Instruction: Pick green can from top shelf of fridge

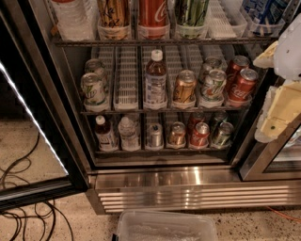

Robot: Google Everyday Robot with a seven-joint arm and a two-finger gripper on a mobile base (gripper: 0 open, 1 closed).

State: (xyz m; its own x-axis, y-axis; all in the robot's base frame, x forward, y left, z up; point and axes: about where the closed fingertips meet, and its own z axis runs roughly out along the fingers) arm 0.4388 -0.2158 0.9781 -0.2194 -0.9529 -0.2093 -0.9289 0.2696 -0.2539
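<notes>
The green can (pixel 192 13) stands in a pale holder at the front of the top shelf (pixel 84 42), right of a red cola can (pixel 153 14) and a gold can (pixel 113 14); its top is cut off by the frame. The fridge (pixel 188 181) stands open in front of me. My gripper (pixel 266 92) is at the right edge, in front of the fridge's right frame, lower than the green can and to its right. Its pale yellow fingers (pixel 281 109) stand apart with nothing between them.
The middle and lower shelves hold several cans and bottles. The open glass door (pixel 28 136) stands at the left. A clear plastic bin (pixel 164 228) sits on the floor below the steel base. Black cables (pixel 23 212) lie on the floor at the left.
</notes>
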